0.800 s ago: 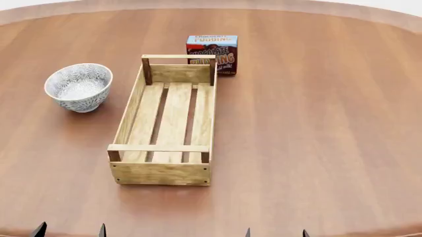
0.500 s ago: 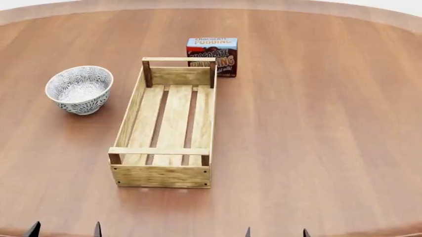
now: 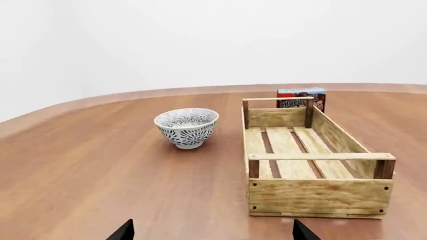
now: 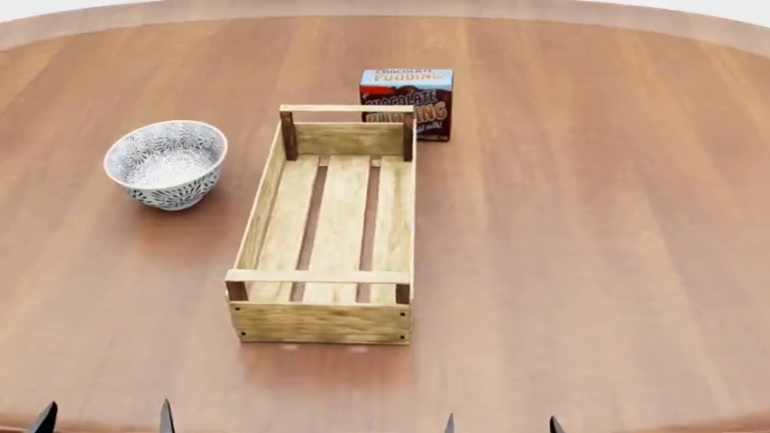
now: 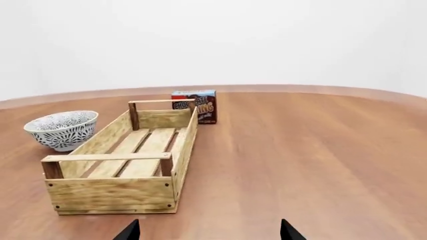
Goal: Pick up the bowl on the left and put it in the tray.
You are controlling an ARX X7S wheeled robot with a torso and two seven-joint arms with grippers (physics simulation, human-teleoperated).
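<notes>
The bowl [image 4: 166,164], white with a fine grey-blue floral pattern, stands upright on the table to the left of the tray [image 4: 327,230]; it shows too in the left wrist view as the bowl [image 3: 187,127] and in the right wrist view as the bowl [image 5: 61,129]. The tray [image 3: 313,160], a long light-wood slatted crate, holds nothing. My left gripper [image 4: 104,419] is at the near table edge, well short of the bowl, open with nothing between its tips. My right gripper [image 4: 500,424] is open near the front edge too, right of the tray [image 5: 120,160].
A chocolate pudding box [image 4: 407,101] stands just behind the tray's far end, also seen as the pudding box [image 3: 301,99] and the pudding box [image 5: 195,105]. The round wooden table [image 4: 601,225] curves away at the back.
The head view has shifted, so bowl, tray and box sit slightly further right in frame. The left gripper tips have slid a little leftward along the bottom edge.
</notes>
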